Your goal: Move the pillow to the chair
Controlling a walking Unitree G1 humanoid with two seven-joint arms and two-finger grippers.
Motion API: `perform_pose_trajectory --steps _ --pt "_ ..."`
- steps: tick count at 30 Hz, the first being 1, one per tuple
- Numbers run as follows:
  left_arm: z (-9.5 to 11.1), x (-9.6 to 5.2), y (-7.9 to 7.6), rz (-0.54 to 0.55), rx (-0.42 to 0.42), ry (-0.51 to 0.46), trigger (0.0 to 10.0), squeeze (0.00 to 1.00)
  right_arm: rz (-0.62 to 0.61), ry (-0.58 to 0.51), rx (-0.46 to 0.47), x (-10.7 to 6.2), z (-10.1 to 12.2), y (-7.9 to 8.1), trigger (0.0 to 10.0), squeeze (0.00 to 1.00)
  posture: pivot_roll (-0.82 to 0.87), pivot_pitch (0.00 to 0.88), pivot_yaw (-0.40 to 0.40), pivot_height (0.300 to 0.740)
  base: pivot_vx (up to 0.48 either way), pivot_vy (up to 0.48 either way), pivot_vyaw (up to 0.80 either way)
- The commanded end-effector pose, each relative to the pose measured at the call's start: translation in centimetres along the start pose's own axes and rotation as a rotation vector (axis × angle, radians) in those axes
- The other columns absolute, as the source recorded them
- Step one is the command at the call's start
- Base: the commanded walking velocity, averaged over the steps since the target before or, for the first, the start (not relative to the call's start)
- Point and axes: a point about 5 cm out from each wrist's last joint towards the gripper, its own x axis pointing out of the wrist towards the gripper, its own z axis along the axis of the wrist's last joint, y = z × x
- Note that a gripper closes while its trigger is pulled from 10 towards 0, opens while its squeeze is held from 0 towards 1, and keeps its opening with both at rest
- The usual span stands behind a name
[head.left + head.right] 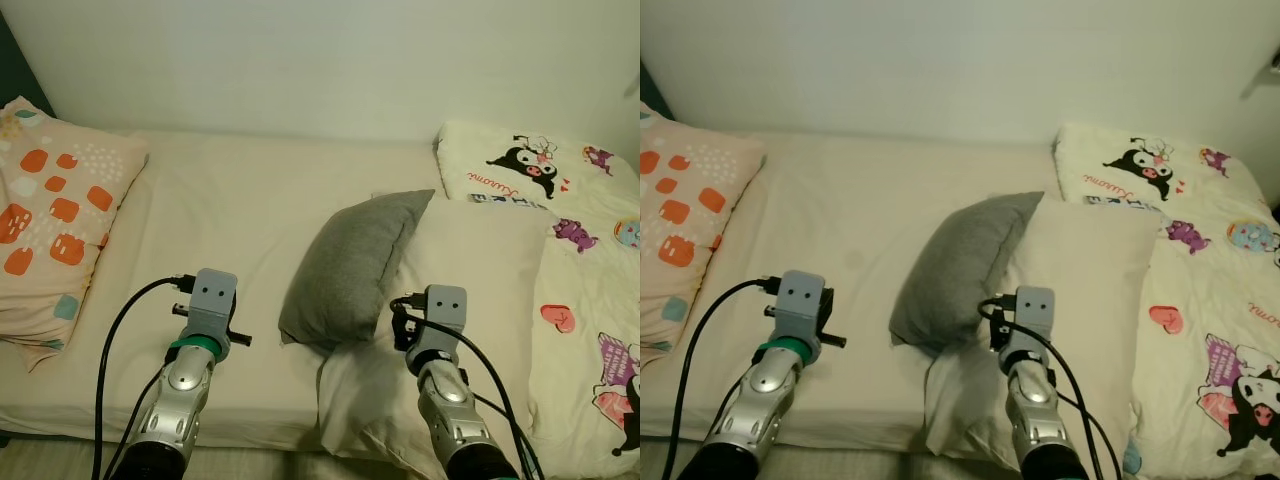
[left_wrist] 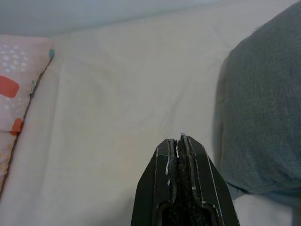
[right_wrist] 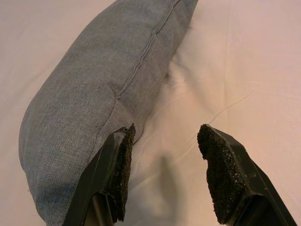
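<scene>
The grey pillow (image 3: 103,89) lay at eleven o'clock of the wide-spread right gripper (image 3: 164,176), long axis toward one o'clock; the left gripper (image 2: 181,155), pressed together, was farther.

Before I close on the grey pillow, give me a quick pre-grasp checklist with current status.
1. Right pincer open: ok, its pads stand wide apart.
2. Right pincer at the grey pillow: ok, it sits at the pillow's near right edge, neither pad against the fabric.
3. Pillow between the pads: not ok, mostly the cream pillow lies between them; the grey one is off to one side.
4. Left pincer ready: not ok, shut, over bare sheet beside the grey pillow.
5. Grey pillow free on top: ok, it leans on the cream pillow, nothing on it.
6. Chair located: cannot tell.
</scene>
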Motion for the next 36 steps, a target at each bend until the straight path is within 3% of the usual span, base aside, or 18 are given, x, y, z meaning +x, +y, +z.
perform_pose_trajectory --steps 1,36 --pt "-0.41 -0.19 -0.22 -0.004 0.003 0.022 10.0 0.00 -0.010 0.013 0.015 -0.21 -0.36 -0.25 10.0 0.00 0.05 0.024 -0.015 0.730 0.000 0.000 0.00" --pt "-0.67 -0.29 -0.23 0.003 -0.001 0.031 10.0 0.00 0.005 0.006 0.029 -0.05 -0.08 -0.08 10.0 0.00 0.05 0.023 -0.024 0.597 0.000 0.000 0.00"
